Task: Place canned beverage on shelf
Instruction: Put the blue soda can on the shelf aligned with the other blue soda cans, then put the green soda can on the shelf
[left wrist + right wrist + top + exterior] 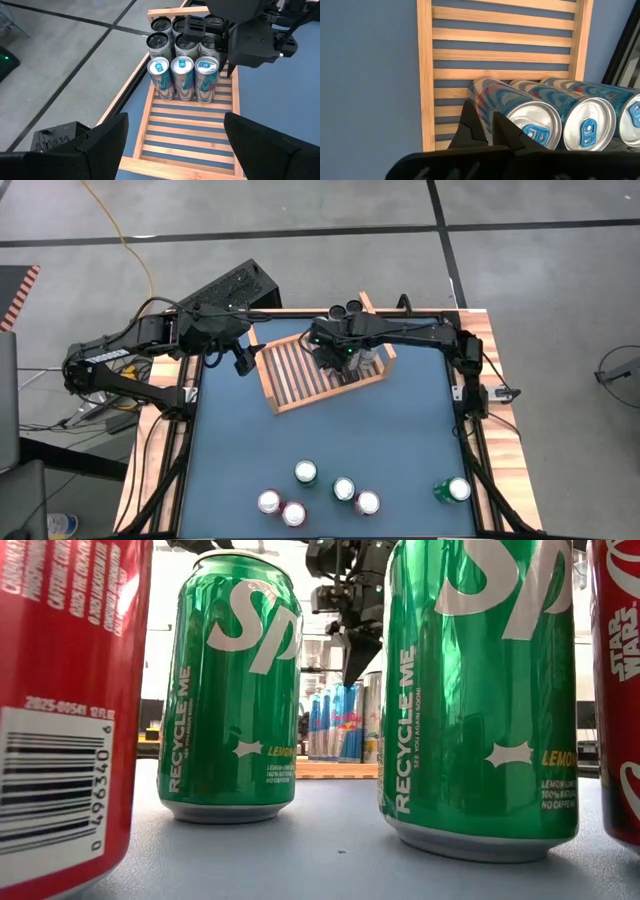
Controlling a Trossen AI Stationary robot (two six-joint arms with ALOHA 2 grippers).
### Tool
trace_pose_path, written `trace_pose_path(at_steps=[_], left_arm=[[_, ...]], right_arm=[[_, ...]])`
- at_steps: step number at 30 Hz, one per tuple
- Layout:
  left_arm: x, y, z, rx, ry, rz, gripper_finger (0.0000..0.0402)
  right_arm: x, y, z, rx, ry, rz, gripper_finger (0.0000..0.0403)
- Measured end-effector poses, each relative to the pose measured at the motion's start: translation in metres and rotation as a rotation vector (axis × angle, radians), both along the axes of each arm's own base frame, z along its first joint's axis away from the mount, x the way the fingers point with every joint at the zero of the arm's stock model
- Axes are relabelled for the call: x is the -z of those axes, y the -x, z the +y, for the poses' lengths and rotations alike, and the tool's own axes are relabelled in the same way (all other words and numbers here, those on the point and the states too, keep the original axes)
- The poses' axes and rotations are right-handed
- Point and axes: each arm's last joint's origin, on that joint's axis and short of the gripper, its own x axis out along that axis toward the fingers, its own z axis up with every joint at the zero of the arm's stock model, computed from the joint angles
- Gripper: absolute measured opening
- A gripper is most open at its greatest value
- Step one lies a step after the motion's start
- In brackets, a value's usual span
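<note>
Overhead layout of a table with a can shelf at the far side and loose cans at the near edge.

The wooden shelf point(312, 372) lies at an angle on the table point(400, 430), near the far edge, about midway across. Nine cans stand upright in three rows of three, packed at one end of the shelf point(192, 125); the row of three energy drink cans point(183, 77) faces the bare slats. The right gripper point(343, 358) hangs over these cans, the left gripper point(228, 358) just off the shelf's left side. Along the near edge stand five soda cans point(322, 492) in a loose cluster near the middle, and one more can point(453, 491) apart toward the right corner.
</note>
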Motion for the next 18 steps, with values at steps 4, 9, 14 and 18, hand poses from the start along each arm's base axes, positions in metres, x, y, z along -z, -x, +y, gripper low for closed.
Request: trace_pose_path(at_steps=[4, 9, 14, 18], left_arm=[[0.0, 0.0, 0.0, 0.008, -0.01, 0.007, 0.0316], [0.0, 0.0, 0.0, 0.013, -0.017, 0.012, 0.0316], [0.0, 0.0, 0.0, 0.022, -0.021, 0.016, 0.0316], [0.0, -0.001, -0.001, 0.062, 0.006, 0.012, 0.0316]], right_arm=[[0.0, 0.0, 0.0, 0.013, 0.015, 0.001, 0.0], [-0.013, 0.006, 0.005, 0.022, 0.016, -0.024, 0.0], [-0.042, 0.024, 0.023, 0.032, 0.01, -0.07, 0.0], [-0.067, 0.049, 0.038, 0.143, -0.046, -0.09, 0.0005]])
